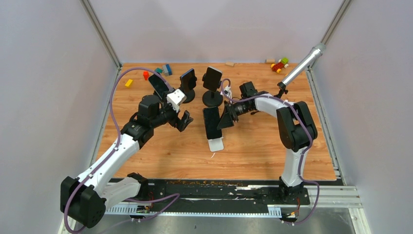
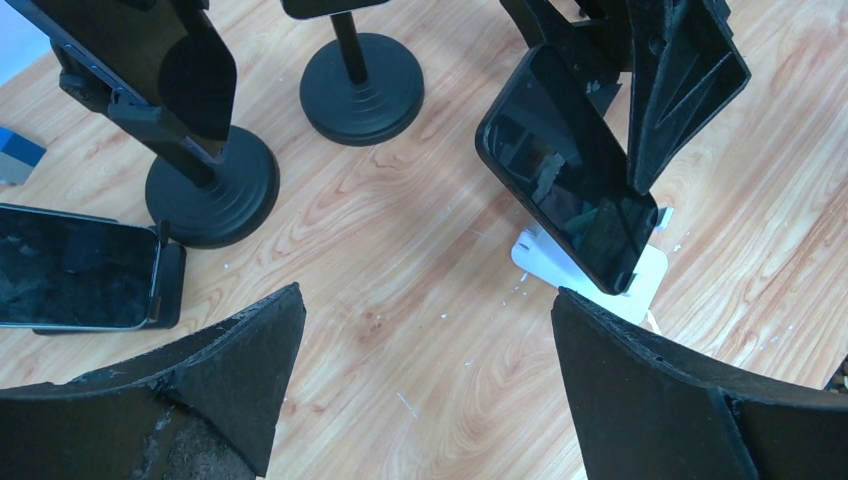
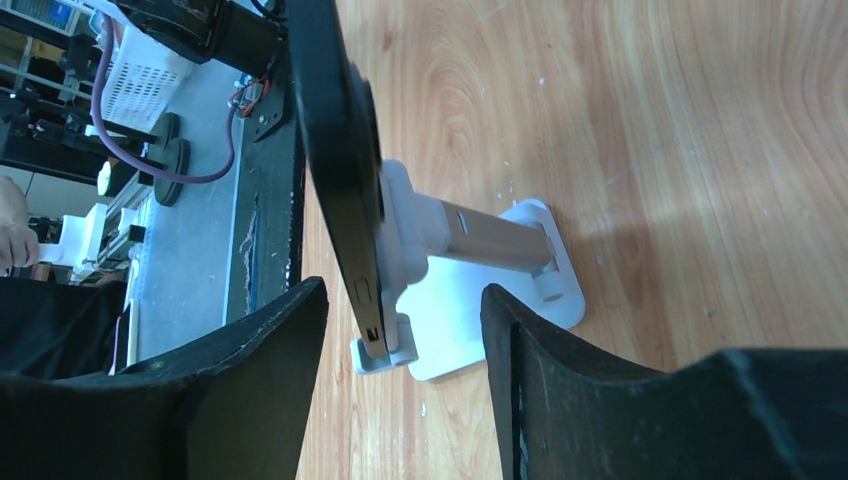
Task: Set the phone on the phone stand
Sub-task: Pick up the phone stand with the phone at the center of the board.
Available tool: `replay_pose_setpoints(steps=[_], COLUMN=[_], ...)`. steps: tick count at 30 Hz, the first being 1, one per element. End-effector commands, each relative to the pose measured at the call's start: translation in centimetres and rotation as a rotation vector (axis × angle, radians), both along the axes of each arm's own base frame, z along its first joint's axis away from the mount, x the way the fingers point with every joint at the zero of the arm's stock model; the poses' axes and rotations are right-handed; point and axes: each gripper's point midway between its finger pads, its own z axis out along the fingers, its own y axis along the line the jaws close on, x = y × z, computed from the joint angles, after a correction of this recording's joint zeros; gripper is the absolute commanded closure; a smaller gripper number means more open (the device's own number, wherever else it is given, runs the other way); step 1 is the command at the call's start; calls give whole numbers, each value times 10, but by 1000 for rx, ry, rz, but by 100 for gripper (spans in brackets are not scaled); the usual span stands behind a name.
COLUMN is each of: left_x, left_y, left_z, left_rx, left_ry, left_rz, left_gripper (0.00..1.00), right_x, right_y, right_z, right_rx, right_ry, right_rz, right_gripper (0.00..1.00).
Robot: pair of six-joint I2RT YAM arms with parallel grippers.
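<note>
Two arms over the wooden table, both near its middle.

- Phone: already on the white stand, mid-table between the two grippers. It leans back with its dark screen up. From the right wrist it shows edge-on, lower edge seated in the stand's front lip, back against the cradle.
- Right gripper: jaws parted, straddling the phone. A clear gap shows on one side and the near finger sits very close to the edge on the other. No clamp visible; it reads as released.
- Left gripper: spread to full width, hovering above bare wood just left of the stand, holding nothing and well clear of the phone.
- Second phone: up on a black round-base stand just behind the white one. Two similar sets stand further left.
- Toy blocks: lie along the far edge.
</note>
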Motion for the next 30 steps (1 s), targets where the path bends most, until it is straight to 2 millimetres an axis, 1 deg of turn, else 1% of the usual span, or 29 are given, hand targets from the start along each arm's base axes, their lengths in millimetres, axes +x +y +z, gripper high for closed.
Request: replay_pose_setpoints(steps=[1,5,8,10,12,17,20,21,25,30], left_x=[3,2,2,2,2,2,2,2,2,1], left_y=[0,0,0,0,0,0,0,0,-1,-2], left_z=[6,6,6,6,6,5,5,5,5,6], left_rx=[-2,-2,-3,-2,-1,0,0,0,-4,-12], left_ry=[-42,-42,-41,-41,-41,-42,-44,-43,-42,-39], left_rz=[-10,-13,-13,-13,-11,-12,-14,-14,-17,-21], left_gripper=[0,0,0,0,0,0,0,0,0,0], right_x=[4,7,7,7,7,8,11,12,21,40], right_y=[13,15,16,16,16,9,1,-2,-14,-31], right_z=[18,14,13,14,15,24,30,31,29,21], right_rx=[82,84,92,100,104,115,122,123,108,82], right_ry=[-25,-14,-3,6,11,9,5,4,-5,-20], right_rz=[48,51,58,64,68,57,38,29,-11,-71], right_gripper=[43,49,56,67,74,88,98,100,100,100])
